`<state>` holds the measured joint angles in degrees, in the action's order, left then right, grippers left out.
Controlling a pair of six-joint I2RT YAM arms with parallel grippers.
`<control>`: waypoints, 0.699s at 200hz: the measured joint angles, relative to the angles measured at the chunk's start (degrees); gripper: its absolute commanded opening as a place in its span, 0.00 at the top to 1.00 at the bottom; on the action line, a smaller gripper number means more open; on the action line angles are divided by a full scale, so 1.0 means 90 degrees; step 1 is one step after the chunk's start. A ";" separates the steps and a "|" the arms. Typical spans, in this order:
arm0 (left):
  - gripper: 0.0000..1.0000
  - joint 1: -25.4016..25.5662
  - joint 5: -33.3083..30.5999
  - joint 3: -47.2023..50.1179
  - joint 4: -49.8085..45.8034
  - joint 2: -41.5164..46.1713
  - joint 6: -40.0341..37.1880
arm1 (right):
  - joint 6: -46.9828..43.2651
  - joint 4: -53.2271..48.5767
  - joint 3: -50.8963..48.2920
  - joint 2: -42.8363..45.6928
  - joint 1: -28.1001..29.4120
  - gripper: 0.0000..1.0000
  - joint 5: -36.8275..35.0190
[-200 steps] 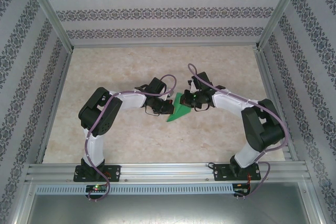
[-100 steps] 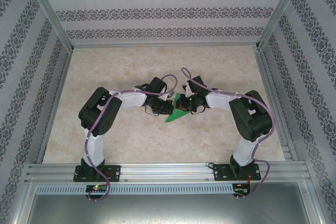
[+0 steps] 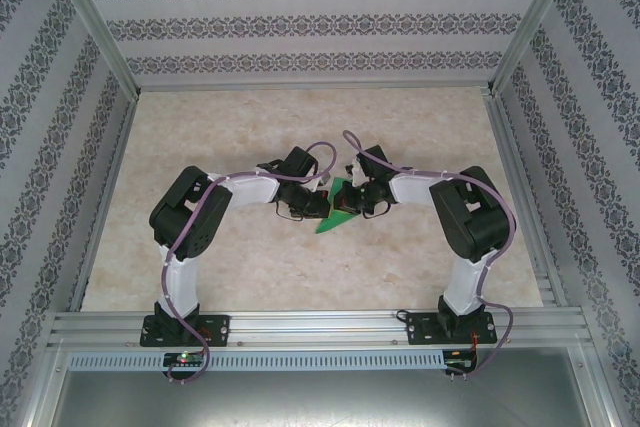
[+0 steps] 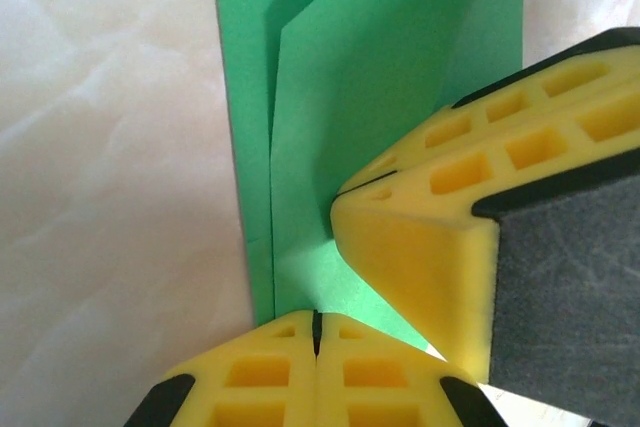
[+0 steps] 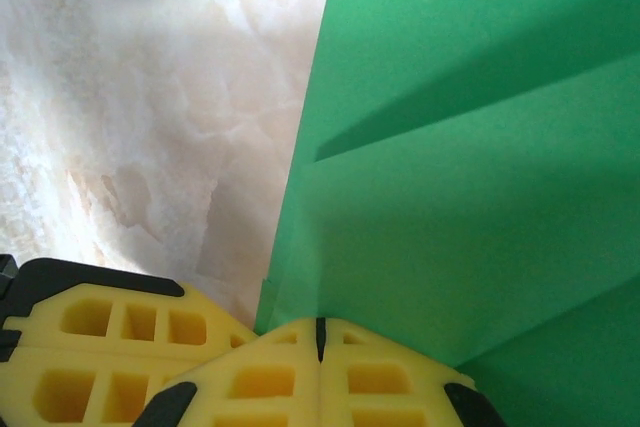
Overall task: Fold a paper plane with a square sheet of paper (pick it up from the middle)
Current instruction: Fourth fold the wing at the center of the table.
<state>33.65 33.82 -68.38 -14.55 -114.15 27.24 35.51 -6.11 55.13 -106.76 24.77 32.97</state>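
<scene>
Meeting over the middle of the pale marble-patterned table (image 3: pixel 200 247), two black-and-white robot arms (image 3: pixel 240 187) bear down on a thin bright green paper sheet (image 3: pixel 335 219), which lies flat there, already folded to a pointed wedge. The left gripper (image 4: pixel 315 332) and right gripper (image 5: pixel 320 335) each have their yellow fingers pressed together, tips resting on the paper side by side near its layered edge. Sharpening this crease well looks to call for one tip anchoring while the other slides along the fold, lightly, since such thin paper could skid or buckle
</scene>
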 measured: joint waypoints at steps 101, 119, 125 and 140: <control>1.00 -0.0049 0.0075 0.0100 0.0119 0.0032 -0.0015 | -0.0301 -0.0158 0.0061 -0.0051 -0.0401 1.00 0.0226; 1.00 -0.0066 0.0100 0.0109 0.0119 0.0034 -0.0051 | -0.0308 -0.0211 0.0100 -0.0051 -0.0413 1.00 0.0223; 1.00 -0.0078 0.0126 0.0119 0.0117 0.0036 -0.0066 | -0.0313 -0.0221 0.0114 -0.0049 -0.0415 1.00 0.0226; 1.00 -0.0114 0.0180 0.0146 0.0114 0.0051 -0.0129 | -0.0321 -0.0216 0.0117 -0.0024 -0.0427 1.00 0.0223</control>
<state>32.62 35.44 -67.07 -13.52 -113.69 26.09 32.62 -8.05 56.18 -106.98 20.93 34.98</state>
